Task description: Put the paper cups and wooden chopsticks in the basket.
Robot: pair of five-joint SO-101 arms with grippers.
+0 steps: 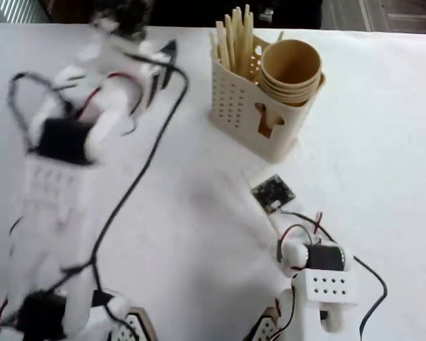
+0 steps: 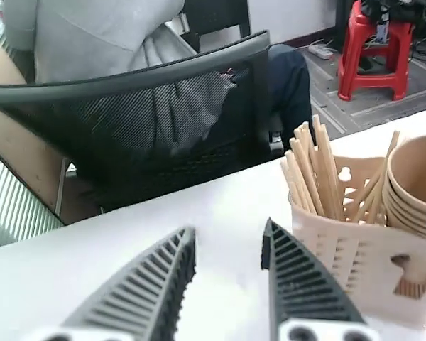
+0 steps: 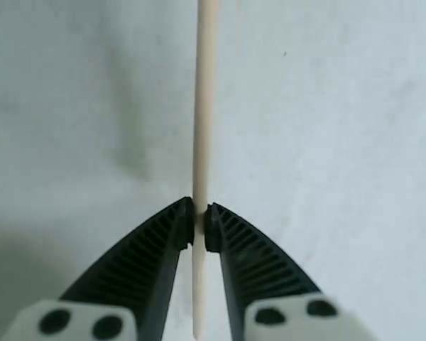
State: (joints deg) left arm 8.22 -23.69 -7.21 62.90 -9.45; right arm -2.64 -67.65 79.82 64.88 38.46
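Note:
A cream perforated basket [image 1: 259,117] stands at the back middle of the white table. It holds a bundle of wooden chopsticks [image 1: 236,39] and a stack of paper cups [image 1: 291,67]. My left gripper [image 2: 227,238] is open and empty, just left of the basket [image 2: 355,252], with the chopsticks [image 2: 316,170] and cups [image 2: 415,185] close by. My right gripper [image 3: 199,213] is shut on a single wooden chopstick [image 3: 202,106] that runs straight out between its fingertips above the table. In the high view the right arm [image 1: 319,273] sits at the front right, in front of the basket.
A black cable [image 1: 138,177] trails across the table from the left arm [image 1: 92,121] toward the front edge. A black mesh chair [image 2: 163,121] stands behind the table's far edge. Bare white table [image 1: 383,142] lies right of the basket.

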